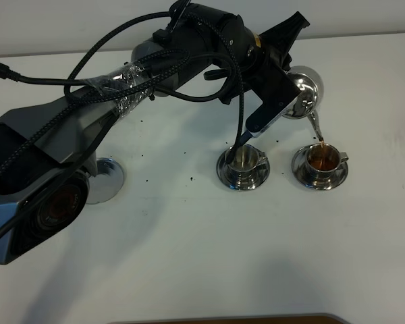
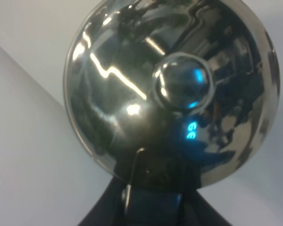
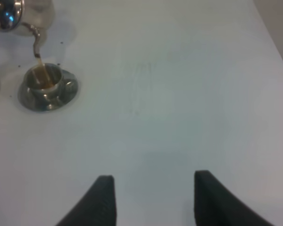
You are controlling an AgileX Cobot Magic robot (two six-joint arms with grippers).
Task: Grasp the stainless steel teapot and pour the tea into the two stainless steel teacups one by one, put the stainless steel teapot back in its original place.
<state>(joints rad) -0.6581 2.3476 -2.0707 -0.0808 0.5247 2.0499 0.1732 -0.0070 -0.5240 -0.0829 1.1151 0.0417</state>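
The stainless steel teapot point(image 1: 305, 89) is tilted with its spout point(image 1: 315, 127) down, and tea streams into the right teacup point(image 1: 322, 160), which holds brown tea on its saucer. My left gripper point(image 1: 281, 69) reaches across the middle and is shut on the teapot's handle. The left wrist view is filled by the teapot's lid and knob point(image 2: 181, 83). The left teacup point(image 1: 244, 160) stands on its saucer and looks empty. The steel coaster disc point(image 1: 110, 179) lies at the left, partly hidden by my arm. My right gripper point(image 3: 151, 190) is open and empty, and its view shows the teapot point(image 3: 9, 12) and the filling cup point(image 3: 44, 84).
The white table point(image 1: 209, 256) runs wide in front of the cups. Small dark specks lie around the saucers. A brown edge point(image 1: 223, 319) shows at the table's front. The left arm and its cables point(image 1: 121, 81) cover the upper left.
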